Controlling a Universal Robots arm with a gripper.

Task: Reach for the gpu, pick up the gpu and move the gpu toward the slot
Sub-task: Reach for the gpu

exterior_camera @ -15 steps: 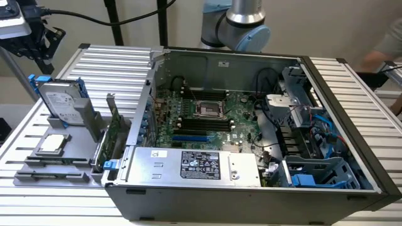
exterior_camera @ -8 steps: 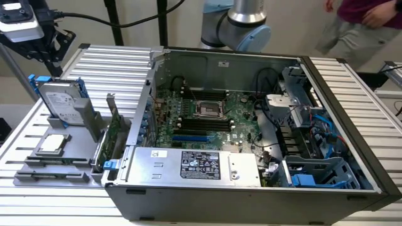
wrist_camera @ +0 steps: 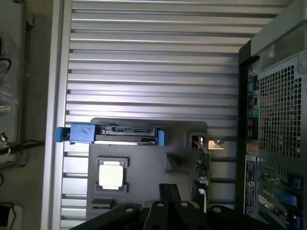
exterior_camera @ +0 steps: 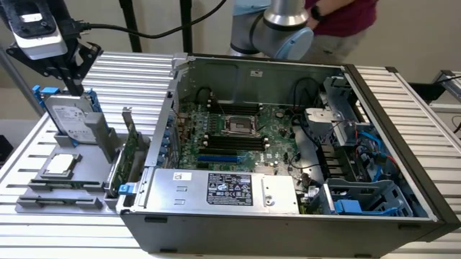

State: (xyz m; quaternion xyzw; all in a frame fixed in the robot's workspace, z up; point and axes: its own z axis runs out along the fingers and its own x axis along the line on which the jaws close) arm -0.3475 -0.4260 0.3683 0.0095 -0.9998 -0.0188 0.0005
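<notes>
One green gpu (exterior_camera: 129,144) stands on edge just beside the computer case (exterior_camera: 273,232), and farther from the case the gripper (exterior_camera: 74,81) hangs high, closed on nothing, so a good reach lines up over its thin top edge.

Your exterior camera looks steeply down into the computer case (exterior_camera: 288,232); your wrist camera faces straight down beside it, both sharing the tray (exterior_camera: 85,171).

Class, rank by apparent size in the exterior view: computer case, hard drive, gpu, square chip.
1. computer case
2. hard drive
3. gpu and square chip: unsure, since the gpu shows edge-on as a long thin blade.
</notes>
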